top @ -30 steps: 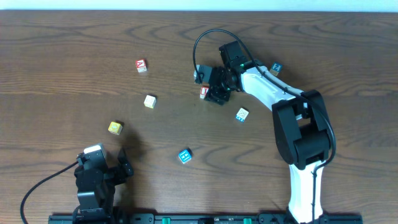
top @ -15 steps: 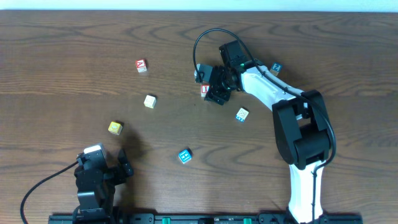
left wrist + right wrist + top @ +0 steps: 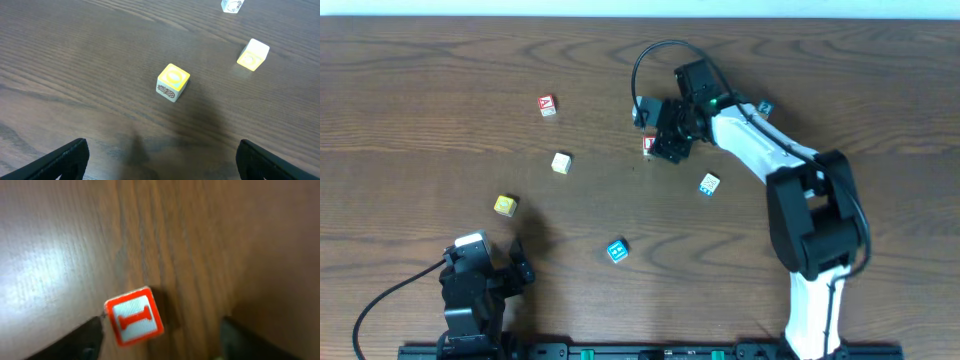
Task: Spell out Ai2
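Observation:
A red-framed block with the letter I (image 3: 648, 146) lies on the table at the tips of my right gripper (image 3: 660, 150). In the right wrist view the I block (image 3: 134, 316) sits flat between the open fingers, close against the left finger, and my right gripper (image 3: 160, 342) is not closed on it. A red A block (image 3: 547, 105) lies to the far left. A small blue block (image 3: 764, 108) lies behind the right arm; its face is too small to read. My left gripper (image 3: 512, 268) is open and empty at the near left, and its spread fingers (image 3: 162, 162) show in the left wrist view.
A cream block (image 3: 560, 162), a yellow block (image 3: 505, 205), a blue block (image 3: 617, 250) and a white-teal block (image 3: 709, 184) lie scattered. The left wrist view shows the yellow block (image 3: 173, 82), the cream block (image 3: 253, 54) and a white block (image 3: 231, 5).
My right gripper and forearm have shifted slightly toward the far side. The I block has nudged a little the same way. The left arm has not moved.

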